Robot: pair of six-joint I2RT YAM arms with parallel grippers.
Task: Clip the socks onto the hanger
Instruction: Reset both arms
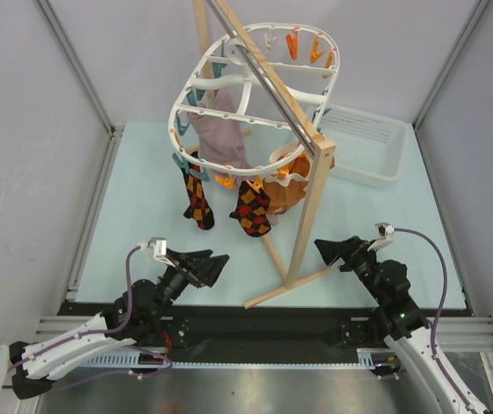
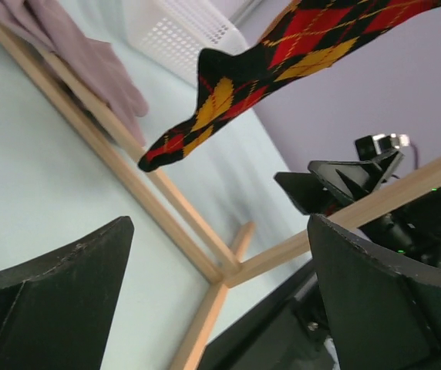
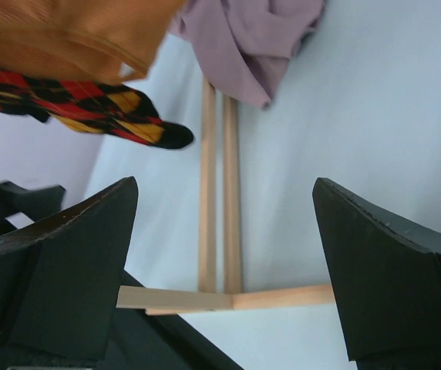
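Evidently left gripper, right gripper: jaws wide, empty.

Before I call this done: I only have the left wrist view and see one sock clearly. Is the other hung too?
Observer: Yes. From above, both socks hang below the near rim of the hanger.
Operator: Is the right gripper holding anything?
Observer: No. The right gripper is open, with nothing between its fingers.
Operator: Anything else up there?
Observer: An orange garment hangs under the hanger, close by the socks.
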